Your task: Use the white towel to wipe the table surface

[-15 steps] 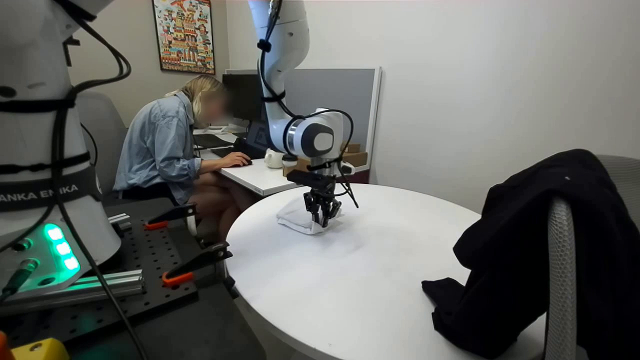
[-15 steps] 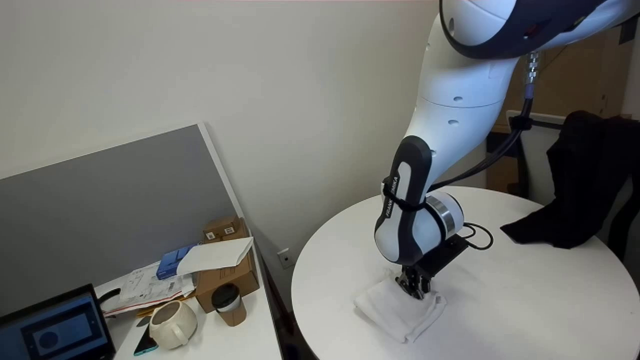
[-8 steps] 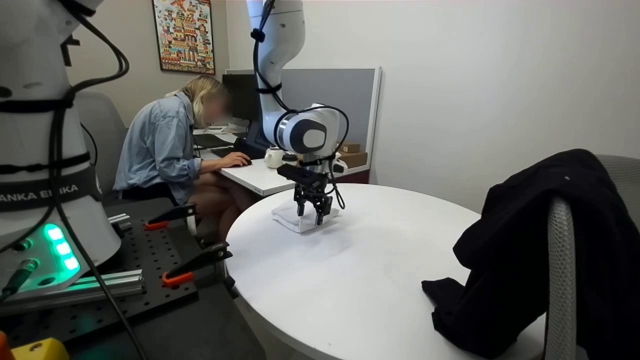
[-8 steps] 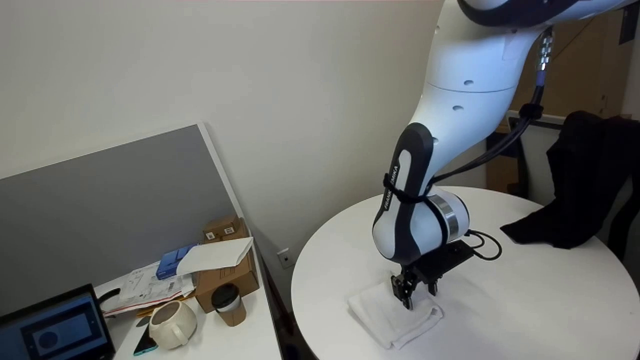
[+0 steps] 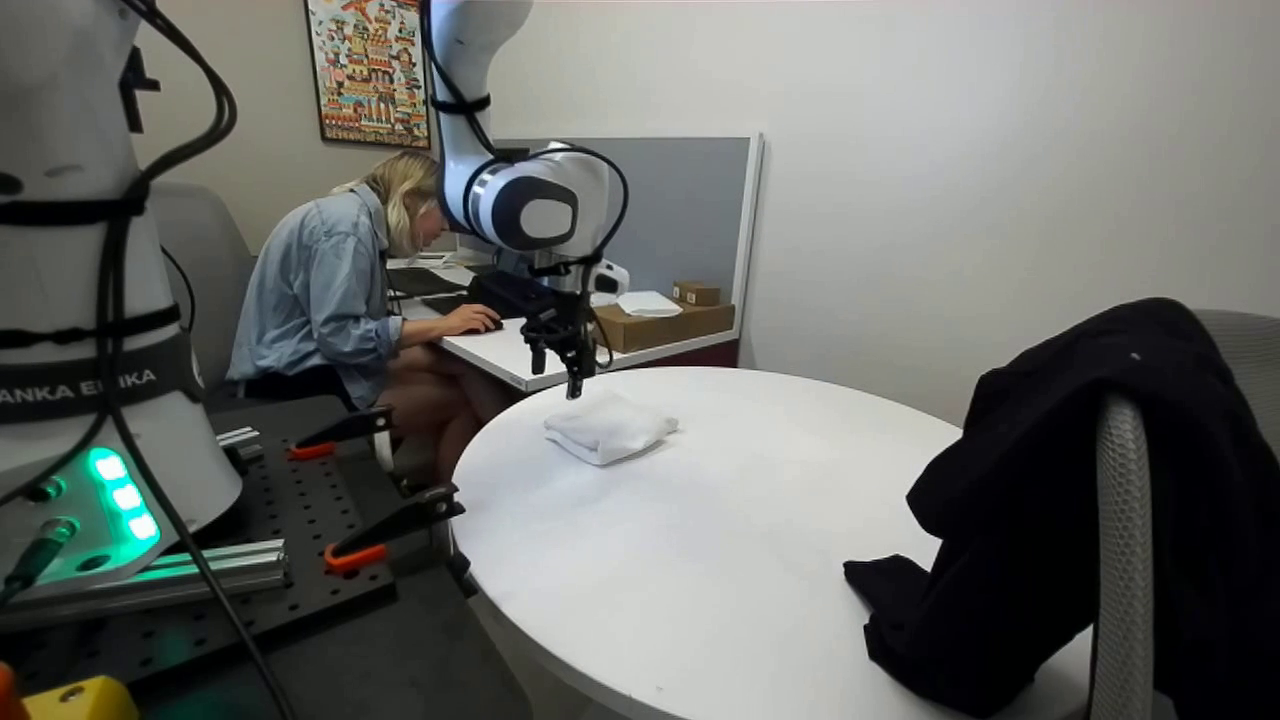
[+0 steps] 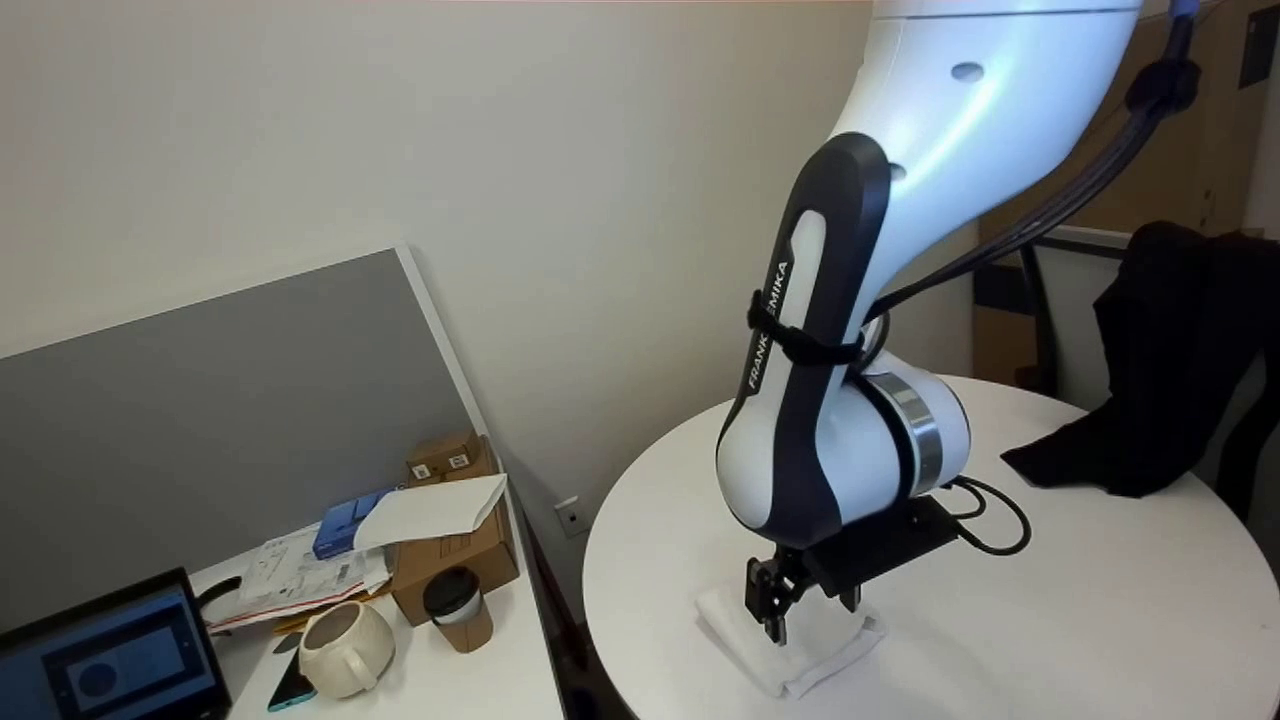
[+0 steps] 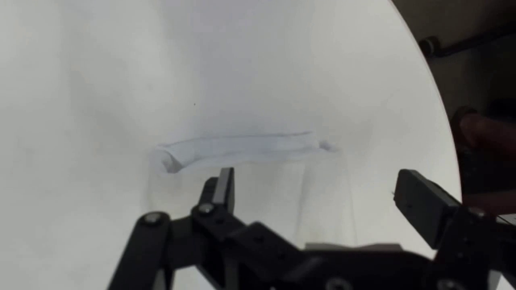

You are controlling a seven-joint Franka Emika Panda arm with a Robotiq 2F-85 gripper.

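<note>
Towel [image 5: 610,430] on table [image 5: 750,560] near the edge facing the desk [image 5: 505,356], gripper [image 5: 556,383] above it, garment [image 5: 1020,510] over chair [image 5: 1122,500] at opposite edge

In an exterior view, a white towel [image 5: 610,432] is laid flat toward ten o'clock on the round white tabletop [image 5: 740,550], folded into a rumpled, layered pad. In the wrist view, its folded edge is shown across the middle, its curled corner at nine o'clock.

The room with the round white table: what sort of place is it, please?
Probably an office: a person sits at a white desk backed by a gray partition panel.
</note>
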